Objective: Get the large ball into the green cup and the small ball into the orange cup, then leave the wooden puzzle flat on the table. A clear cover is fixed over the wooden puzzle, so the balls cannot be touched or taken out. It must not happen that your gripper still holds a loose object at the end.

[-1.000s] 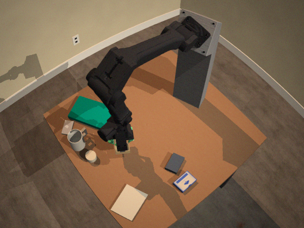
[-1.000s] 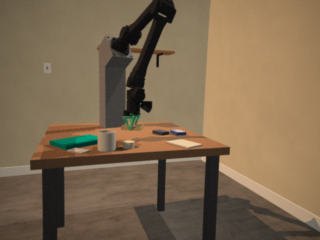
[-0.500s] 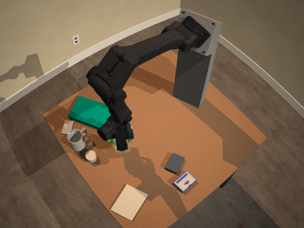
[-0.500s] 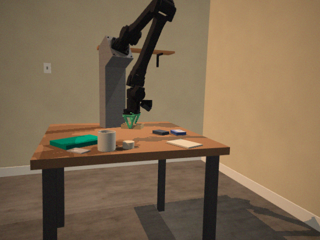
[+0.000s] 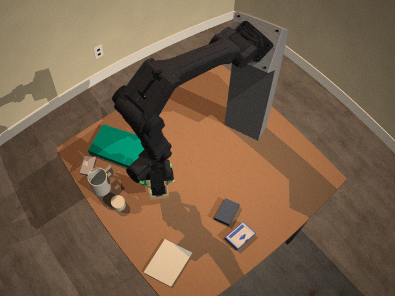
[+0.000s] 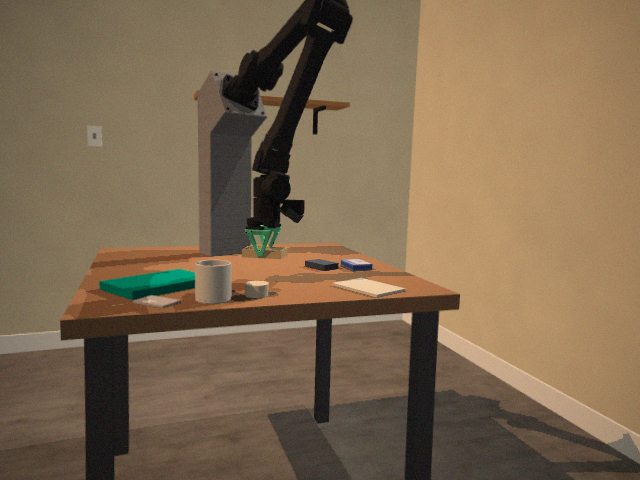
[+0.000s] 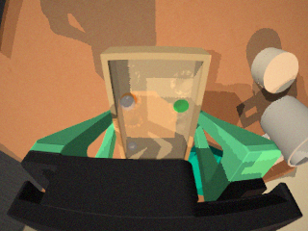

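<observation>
The wooden puzzle is a shallow wooden tray under a clear cover. My gripper is shut on its two long sides with green fingers. In the wrist view a grey ball sits at the left inside the tray, on an orange spot. The green cup is at the right and looks empty. A fainter grey spot lies nearer the gripper; I cannot tell what it is. From the side, the puzzle is held above the table top under the gripper. From above, the arm hides most of the puzzle.
A grey mug and a small cream cylinder stand close to the left of the puzzle. A green box and a small grey card lie behind them. A dark box, a blue box and a cream pad lie at the right front. The grey arm pedestal stands at the back.
</observation>
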`<state>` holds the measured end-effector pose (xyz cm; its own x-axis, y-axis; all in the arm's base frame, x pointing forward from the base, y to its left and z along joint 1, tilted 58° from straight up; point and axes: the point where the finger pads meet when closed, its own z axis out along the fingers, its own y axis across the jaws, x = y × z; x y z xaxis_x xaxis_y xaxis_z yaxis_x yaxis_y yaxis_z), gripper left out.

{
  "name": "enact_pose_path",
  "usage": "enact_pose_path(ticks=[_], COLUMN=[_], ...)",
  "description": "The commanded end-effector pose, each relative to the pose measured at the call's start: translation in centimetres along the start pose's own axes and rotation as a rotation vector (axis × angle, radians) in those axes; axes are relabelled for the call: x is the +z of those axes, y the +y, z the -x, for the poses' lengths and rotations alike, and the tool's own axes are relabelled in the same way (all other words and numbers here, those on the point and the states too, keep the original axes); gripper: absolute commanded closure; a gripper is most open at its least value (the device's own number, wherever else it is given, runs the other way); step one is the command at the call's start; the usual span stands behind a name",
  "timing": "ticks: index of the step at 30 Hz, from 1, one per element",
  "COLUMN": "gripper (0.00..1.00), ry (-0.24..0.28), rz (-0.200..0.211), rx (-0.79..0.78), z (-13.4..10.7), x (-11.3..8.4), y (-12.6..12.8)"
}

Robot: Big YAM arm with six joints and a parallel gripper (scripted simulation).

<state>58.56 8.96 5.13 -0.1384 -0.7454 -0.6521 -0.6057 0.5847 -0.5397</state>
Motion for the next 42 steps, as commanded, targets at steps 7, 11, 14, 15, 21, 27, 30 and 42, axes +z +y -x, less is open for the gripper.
enact_pose_path(ticks=[7, 11, 14, 15, 21, 27, 30, 42], gripper=[0.32, 0.32, 0.32, 0.32, 0.32, 0.32, 0.32, 0.32], ry=[-0.021, -0.017, -0.036, -0.032, -0.013, 0.009, 0.008, 0.014], rz=[0.010, 0.009, 0.009, 0.014, 0.001, 0.007, 0.006, -0.121], rx=[0.009, 0.009, -0.007, -0.005, -0.019, -0.004, -0.004, 0.010], z=[-1.9, -1.9, -0.2, -0.4, 1.3, -0.4, -0.4, -0.9], x=[-0.4, -0.4, -0.9, -0.8, -0.6, -0.1, -0.2, -0.2], y=[0.8, 0.7, 0.6, 0.7, -0.3, -0.1, -0.1, 2.0])
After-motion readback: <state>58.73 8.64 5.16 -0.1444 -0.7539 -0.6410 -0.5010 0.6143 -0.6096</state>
